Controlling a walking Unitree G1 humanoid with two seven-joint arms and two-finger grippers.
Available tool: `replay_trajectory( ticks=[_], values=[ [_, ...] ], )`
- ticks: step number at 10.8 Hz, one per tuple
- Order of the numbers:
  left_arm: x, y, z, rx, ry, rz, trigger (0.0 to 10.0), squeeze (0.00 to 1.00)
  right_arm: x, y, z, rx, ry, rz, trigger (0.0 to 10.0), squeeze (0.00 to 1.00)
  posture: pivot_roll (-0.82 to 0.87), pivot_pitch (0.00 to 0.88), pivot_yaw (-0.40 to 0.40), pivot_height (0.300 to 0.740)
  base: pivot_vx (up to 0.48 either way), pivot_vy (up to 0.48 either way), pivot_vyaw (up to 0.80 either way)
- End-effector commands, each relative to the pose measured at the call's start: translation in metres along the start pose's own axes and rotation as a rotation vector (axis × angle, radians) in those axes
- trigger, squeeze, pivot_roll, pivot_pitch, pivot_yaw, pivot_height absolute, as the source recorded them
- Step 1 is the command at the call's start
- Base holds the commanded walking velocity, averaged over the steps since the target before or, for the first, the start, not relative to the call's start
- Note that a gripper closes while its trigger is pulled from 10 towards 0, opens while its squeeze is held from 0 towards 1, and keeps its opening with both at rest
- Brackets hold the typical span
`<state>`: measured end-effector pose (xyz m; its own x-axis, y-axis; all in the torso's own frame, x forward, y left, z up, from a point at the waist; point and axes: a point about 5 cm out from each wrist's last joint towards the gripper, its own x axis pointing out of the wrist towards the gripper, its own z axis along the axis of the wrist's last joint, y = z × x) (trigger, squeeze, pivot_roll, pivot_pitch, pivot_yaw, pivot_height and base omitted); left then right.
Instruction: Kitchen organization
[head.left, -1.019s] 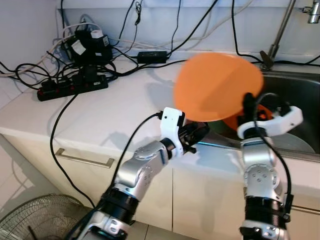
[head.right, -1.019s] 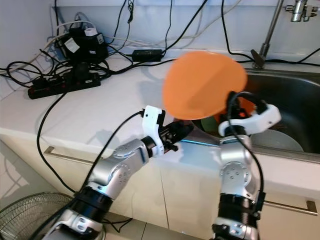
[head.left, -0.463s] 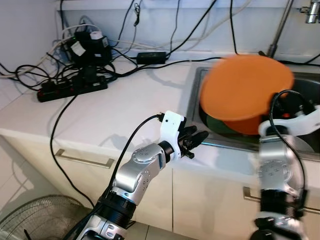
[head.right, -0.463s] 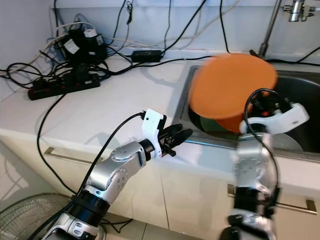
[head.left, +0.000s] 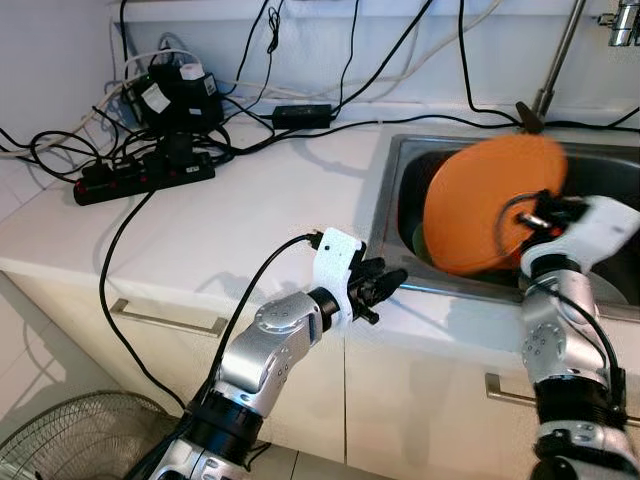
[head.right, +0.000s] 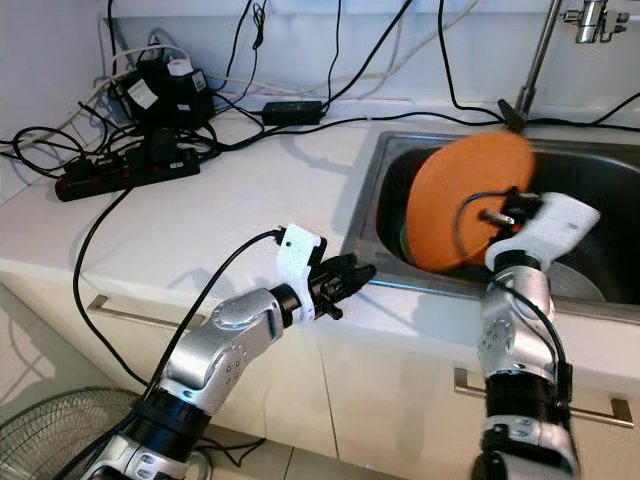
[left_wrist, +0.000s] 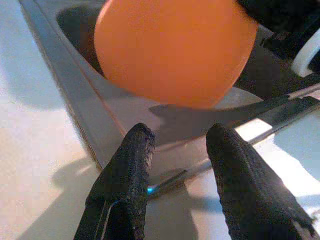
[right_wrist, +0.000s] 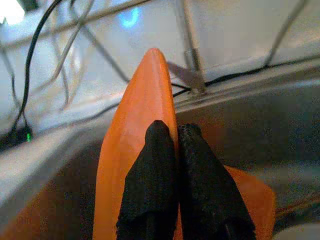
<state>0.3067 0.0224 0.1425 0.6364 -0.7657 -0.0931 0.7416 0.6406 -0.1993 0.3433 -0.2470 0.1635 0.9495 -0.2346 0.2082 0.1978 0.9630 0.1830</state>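
The right claw (right_wrist: 167, 165) is pinched tight on the rim of an orange plate (head.left: 485, 215), holding it over the sink (head.left: 400, 190). The plate stands tilted nearly on edge, its face turned toward the table (head.left: 250, 200) and its rim running up toward the tap. It looks like the plate is being lowered into the sink, onto the dishes lying there; next it wants laying flat and letting go. The left claw (left_wrist: 177, 165) hovers at the sink's front edge, fingers apart, holding nothing.
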Motion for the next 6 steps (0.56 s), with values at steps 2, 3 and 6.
replay_trajectory(
  ticks=[2, 3, 6],
  values=[
    [-0.0036, 0.0003, 0.0001, 0.029, 0.016, -0.004, 10.0, 0.0, 0.0048, 0.0086, 0.0045, -0.114, -0.031, 0.099, 10.0, 0.0, 0.03, 0.0, 0.092, 0.74, 0.0, 0.0, 0.0],
    [-0.0047, 0.0004, 0.0005, 0.034, 0.016, -0.007, 10.0, 0.0, 0.0049, 0.0111, 0.0011, -0.211, -0.002, 0.175, 10.0, 0.0, 0.02, 0.0, 0.092, 0.74, 0.0, 0.0, 0.0],
    [-0.0048, 0.0005, -0.0003, 0.044, 0.022, -0.012, 10.0, 0.0, 0.0055, 0.0152, -0.0008, -0.338, 0.045, 0.339, 10.0, 0.0, 0.01, 0.0, 0.095, 0.74, 0.0, 0.0, 0.0]
  ],
)
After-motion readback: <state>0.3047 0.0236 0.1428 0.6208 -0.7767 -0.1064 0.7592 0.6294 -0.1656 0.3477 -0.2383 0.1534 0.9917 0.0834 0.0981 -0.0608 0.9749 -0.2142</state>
